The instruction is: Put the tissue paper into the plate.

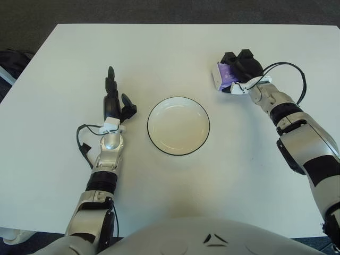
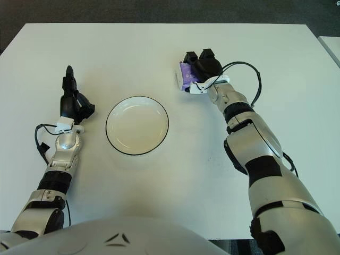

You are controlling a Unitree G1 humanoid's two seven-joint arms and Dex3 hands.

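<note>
On the white table (image 1: 159, 202) over dark floor (image 1: 159, 10), the right hand (image 1: 241, 66) is clamped on the purple tissue pack (image 1: 220, 77), behind and right of the plate (image 1: 178, 125). The left hand (image 1: 114, 101), fingers apart, shows left of the plate.

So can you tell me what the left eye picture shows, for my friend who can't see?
The robot's right hand grips a purple tissue pack on a white table. An empty plate sits in the middle, the left hand beside it.

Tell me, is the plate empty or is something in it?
Empty. The plate shows only its bare pale inside. The tissue pack is outside it, under the right hand. The left hand shows left of the plate.
</note>
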